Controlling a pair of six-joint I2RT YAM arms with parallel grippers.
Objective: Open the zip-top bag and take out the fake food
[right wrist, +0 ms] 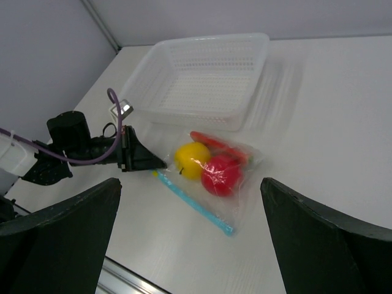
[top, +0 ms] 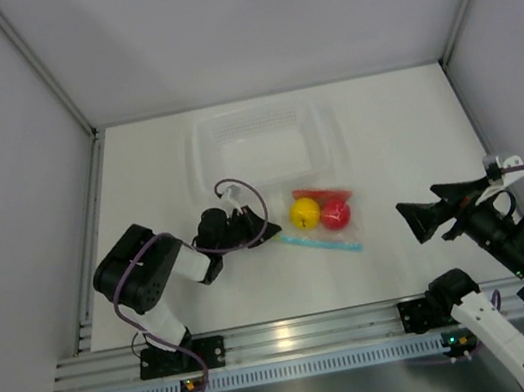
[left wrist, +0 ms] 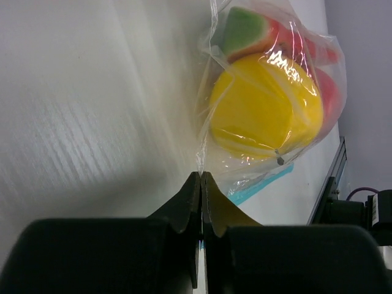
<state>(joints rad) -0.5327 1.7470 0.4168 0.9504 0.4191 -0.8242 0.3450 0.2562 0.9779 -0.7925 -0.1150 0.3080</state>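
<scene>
The zip-top bag (top: 347,230) lies on the white table with its light blue zip strip (top: 321,241) along the near edge. Inside are a yellow round fruit (top: 305,213), a red round fruit (top: 335,213) and a red watermelon slice (top: 317,192). My left gripper (top: 273,228) is shut on the bag's left edge; in the left wrist view its fingers (left wrist: 187,202) pinch the clear film (left wrist: 205,131) just before the yellow fruit (left wrist: 266,110). My right gripper (top: 409,221) is open and empty, right of the bag, which lies ahead between its fingers in the right wrist view (right wrist: 245,196).
A clear rigid perforated tray (top: 201,151) stands just behind the bag, also in the right wrist view (right wrist: 202,117). Grey enclosure walls border the table left, right and back. An aluminium rail (top: 287,336) runs along the near edge.
</scene>
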